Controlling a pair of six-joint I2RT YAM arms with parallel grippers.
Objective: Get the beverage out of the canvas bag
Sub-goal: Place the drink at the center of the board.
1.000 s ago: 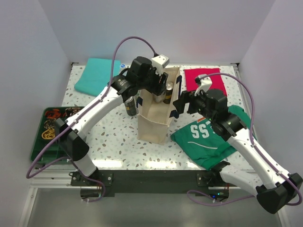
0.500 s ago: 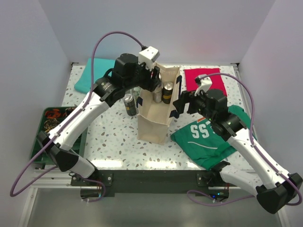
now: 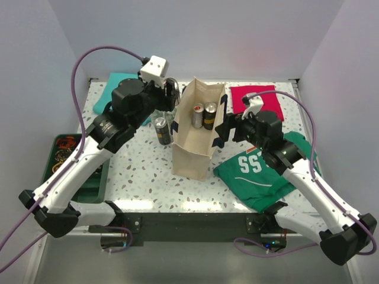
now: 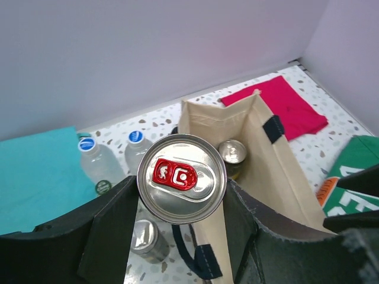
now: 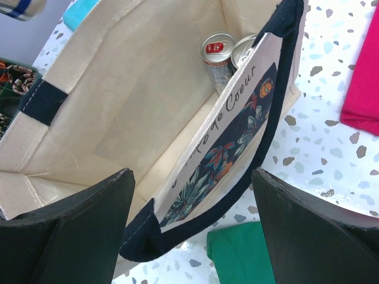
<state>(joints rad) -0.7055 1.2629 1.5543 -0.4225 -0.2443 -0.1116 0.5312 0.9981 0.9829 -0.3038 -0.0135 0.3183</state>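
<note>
The left fingers (image 4: 109, 234) are closed on a beverage can (image 4: 181, 177), one finger pressed to each side of it. The can is tilted with its red pull tab facing the wrist camera. From above, it is held in the air outside the canvas bag (image 3: 192, 151), just past the bag's rim at about 10 o'clock. Below it are two blue-capped water bottles (image 4: 137, 151). Another can (image 3: 161, 130) stands on the speckled desk (image 3: 142, 177), close to the bag's left wall.

The bag stands upright and open-mouthed in the middle of the desk. Two more cans (image 5: 218, 53) stand side by side against its far end wall.

The right fingers (image 5: 71, 225) are spread wide at the bag's 3 o'clock side. The printed wall and its navy strap handle (image 5: 237, 154) pass between them. Neither finger closes on the fabric.

Around the bag on the desk:
- a teal folded cloth (image 4: 35, 171) at 11 o'clock
- a red cloth (image 3: 254, 97) at 1 o'clock
- a green jersey (image 3: 260, 177) with white lettering at 4 o'clock
- a dark green tray (image 3: 99, 176) at 8 o'clock, partly hidden by the left arm
</note>
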